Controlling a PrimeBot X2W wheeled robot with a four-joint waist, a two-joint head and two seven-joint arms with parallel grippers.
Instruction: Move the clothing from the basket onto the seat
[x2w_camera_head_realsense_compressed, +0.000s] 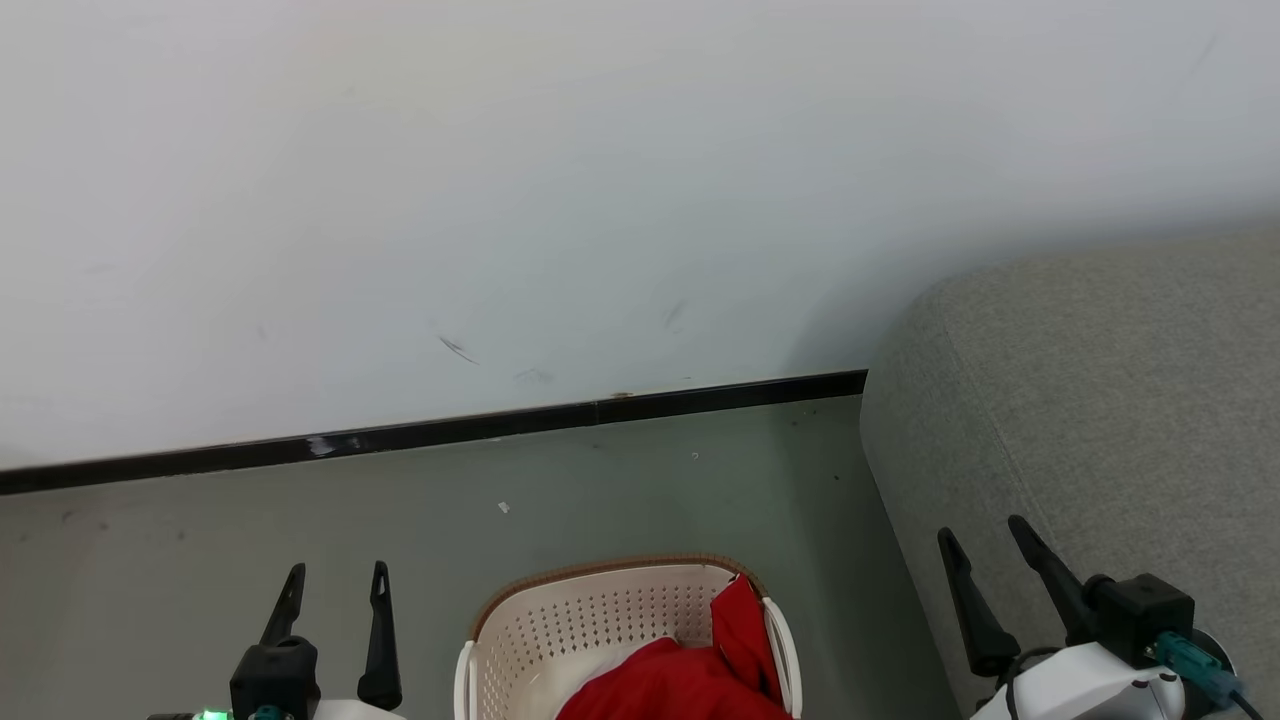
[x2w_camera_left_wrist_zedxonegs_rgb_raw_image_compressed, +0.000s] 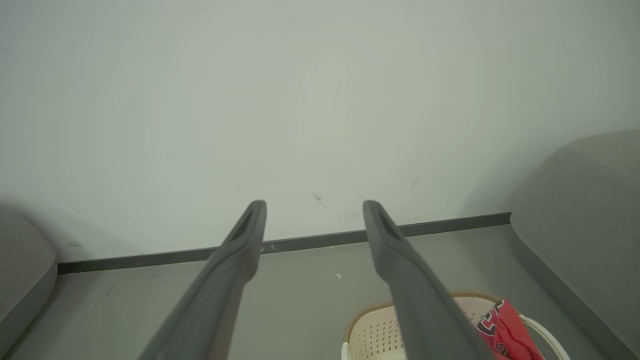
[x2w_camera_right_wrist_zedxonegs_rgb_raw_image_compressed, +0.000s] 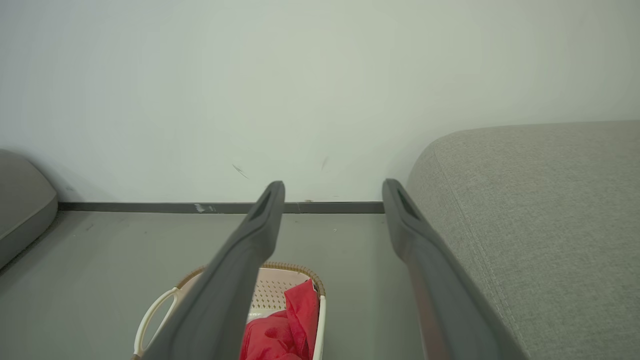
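Red clothing (x2w_camera_head_realsense_compressed: 680, 680) heaped in basket (x2w_camera_head_realsense_compressed: 590, 615), basket on floor (x2w_camera_head_realsense_compressed: 400, 520) just beside seat (x2w_camera_head_realsense_compressed: 1100, 400), so short carry. Left pincer (x2w_camera_head_realsense_compressed: 337, 572) and right pincer (x2w_camera_head_realsense_compressed: 982, 530) both spread wide, empty, flanking basket. Looks like pre-grab stance, nothing on seat yet.

red clothing (x2w_camera_head_realsense_compressed: 680, 680) in basket (x2w_camera_head_realsense_compressed: 590, 610) beside seat (x2w_camera_head_realsense_compressed: 1090, 400)

Left tool (x2w_camera_head_realsense_compressed: 338, 567) and right tool (x2w_camera_head_realsense_compressed: 979, 527) have dark tapered fingers (x2w_camera_head_realsense_compressed: 378, 640), black mounts (x2w_camera_head_realsense_compressed: 275, 675), white wrists (x2w_camera_head_realsense_compressed: 1080, 685).
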